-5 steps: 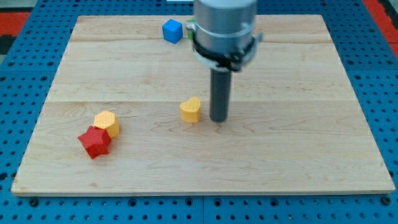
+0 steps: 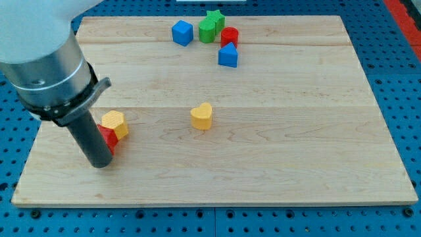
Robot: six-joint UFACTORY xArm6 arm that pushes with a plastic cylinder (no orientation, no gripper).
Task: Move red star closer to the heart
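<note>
The red star (image 2: 109, 137) lies at the board's lower left, mostly hidden behind my rod; only its right edge shows. A yellow hexagon block (image 2: 115, 123) touches it on its upper right. The yellow heart (image 2: 202, 116) sits near the board's middle, well to the right of the star. My tip (image 2: 100, 162) rests on the board at the star's lower left side, against it.
A blue cube (image 2: 182, 32), green star (image 2: 211, 26), red cylinder (image 2: 229, 36) and blue triangular block (image 2: 227, 56) cluster at the view's top. The wooden board (image 2: 296, 145) ends close below and left of my tip.
My rod has swept from just right of the heart across to the lower left, now covering most of the red star. The blocks at the top other than the blue cube, hidden or partly hidden before, now show.
</note>
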